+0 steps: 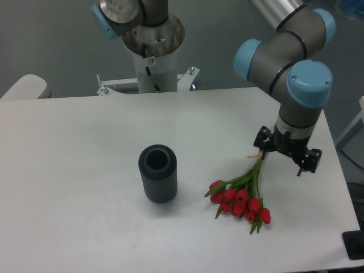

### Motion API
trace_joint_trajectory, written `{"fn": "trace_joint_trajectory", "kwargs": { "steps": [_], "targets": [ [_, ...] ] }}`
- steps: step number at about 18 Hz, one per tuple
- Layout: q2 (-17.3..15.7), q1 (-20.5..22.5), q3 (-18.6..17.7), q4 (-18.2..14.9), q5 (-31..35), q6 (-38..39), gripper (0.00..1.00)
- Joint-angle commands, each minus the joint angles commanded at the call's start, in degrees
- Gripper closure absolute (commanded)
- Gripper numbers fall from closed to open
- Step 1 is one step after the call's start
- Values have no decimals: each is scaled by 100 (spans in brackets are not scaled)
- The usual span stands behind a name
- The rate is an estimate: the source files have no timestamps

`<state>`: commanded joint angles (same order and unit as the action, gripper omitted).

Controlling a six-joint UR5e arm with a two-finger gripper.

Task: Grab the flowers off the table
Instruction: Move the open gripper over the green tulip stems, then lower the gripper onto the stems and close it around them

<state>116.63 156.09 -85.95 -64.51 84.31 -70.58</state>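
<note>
The flowers (242, 199), a bunch of red tulips with green stems, lie on the white table (85, 148) at the right front. The red heads point toward the front edge. The stems run up and to the right to a tan band (254, 154). My gripper (286, 153) hangs straight down from the wrist at the stem ends. Its black body covers the tips of the stems at its left side. The fingers are wide open and well above the table, so they are not closed on the stems.
A dark grey ribbed cylinder vase (157, 173) stands upright left of the flowers, about a hand's width from the heads. The arm's base column (152, 57) stands behind the table's far edge. The table's right edge (338, 170) is close to the gripper.
</note>
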Motion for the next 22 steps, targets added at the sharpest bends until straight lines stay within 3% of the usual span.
{"fn": "trace_joint_trajectory", "kwargs": {
  "steps": [4, 8, 22],
  "targets": [
    [9, 167, -317, 210, -336, -79, 0],
    [9, 167, -826, 1070, -336, -114, 0],
    [228, 115, -1337, 1924, -301, -448, 0]
  ]
}}
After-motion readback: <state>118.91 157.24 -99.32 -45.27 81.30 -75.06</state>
